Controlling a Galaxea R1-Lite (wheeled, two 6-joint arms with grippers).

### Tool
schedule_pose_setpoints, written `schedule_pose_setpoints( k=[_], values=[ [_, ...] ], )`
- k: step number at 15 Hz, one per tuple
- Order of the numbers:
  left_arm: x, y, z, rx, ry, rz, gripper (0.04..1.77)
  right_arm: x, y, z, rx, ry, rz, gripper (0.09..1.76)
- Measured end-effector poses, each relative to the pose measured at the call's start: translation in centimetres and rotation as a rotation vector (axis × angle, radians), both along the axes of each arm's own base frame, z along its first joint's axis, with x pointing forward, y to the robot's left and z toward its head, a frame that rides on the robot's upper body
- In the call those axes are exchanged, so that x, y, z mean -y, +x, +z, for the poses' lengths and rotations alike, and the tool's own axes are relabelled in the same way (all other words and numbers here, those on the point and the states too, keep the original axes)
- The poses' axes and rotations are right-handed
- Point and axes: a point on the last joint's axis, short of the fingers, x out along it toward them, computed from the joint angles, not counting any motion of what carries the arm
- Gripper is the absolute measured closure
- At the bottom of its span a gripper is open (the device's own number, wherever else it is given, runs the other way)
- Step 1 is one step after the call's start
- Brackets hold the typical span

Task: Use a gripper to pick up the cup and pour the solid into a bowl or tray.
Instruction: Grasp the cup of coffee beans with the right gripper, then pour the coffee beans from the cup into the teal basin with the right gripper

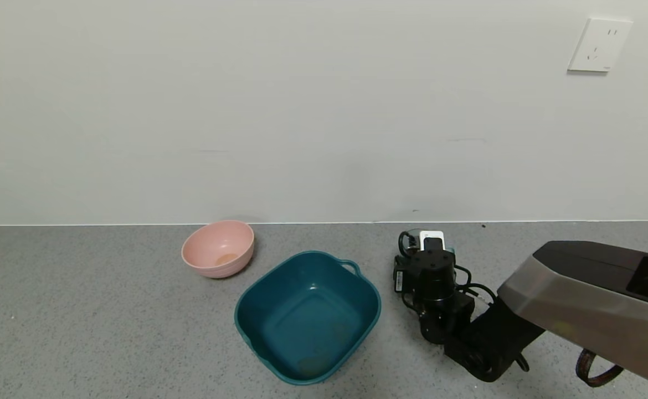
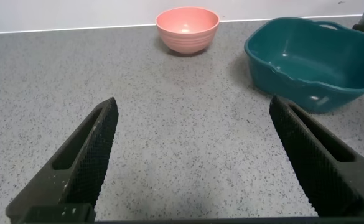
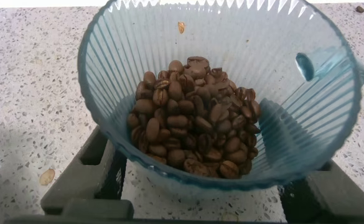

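The ribbed, translucent blue cup (image 3: pixel 222 93) sits directly between the fingers (image 3: pixel 85 171) of the right gripper (image 3: pixel 206 186), its rim turned up toward the wrist camera and its loop handle on one side of the wall. A heap of dark brown coffee beans (image 3: pixel 194 143) fills its bottom, and one pale fleck clings high on the inner wall. The fingers stand on either side of the cup's lower wall, close against it; whether they are pressing it cannot be told, and the cup appears to stand on the speckled grey counter (image 3: pixel 26 93). In the head view the right gripper (image 1: pixel 432 246) is reached forward over the counter, its black joints and white block hiding nearly all of the cup, of which only a thin sliver of rim shows beyond the wrist. Just to that gripper's left stands the dark teal square basin (image 1: pixel 308 316), its small loop handle at the far rim, apart from the arm. Beyond the basin, farther left and nearer the wall, sits a round pink bowl (image 1: pixel 218 248). The left gripper (image 2: pixel 194 162) hangs over bare counter with its two black fingers (image 2: pixel 94 146) spread wide apart and nothing between them; ahead of it lie the pink bowl (image 2: pixel 187 28) and the teal basin (image 2: pixel 309 59).
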Motion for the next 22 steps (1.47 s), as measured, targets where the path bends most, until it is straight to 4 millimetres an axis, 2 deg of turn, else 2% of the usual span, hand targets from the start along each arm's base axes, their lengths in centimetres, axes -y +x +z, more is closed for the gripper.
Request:
schedule_pose_setpoints(
  k=[8, 15, 19, 22],
  values=[
    [0.0, 0.0, 0.0, 0.0, 0.0, 0.0, 0.06, 0.1, -0.4, 0.8, -0.001, -0.023, 0.034, 0.5],
    [0.0, 0.0, 0.0, 0.0, 0.0, 0.0, 0.06, 1.3, -1.1, 4.8, 0.023, -0.101, 0.157, 0.5],
    [0.0, 0.0, 0.0, 0.0, 0.0, 0.0, 0.06, 2.0, -1.7, 7.5, 0.077, -0.201, 0.317, 0.5],
    [0.0, 0.0, 0.0, 0.0, 0.0, 0.0, 0.06, 2.2, -1.8, 8.6, 0.09, -0.267, 0.4, 0.5]
  ],
)
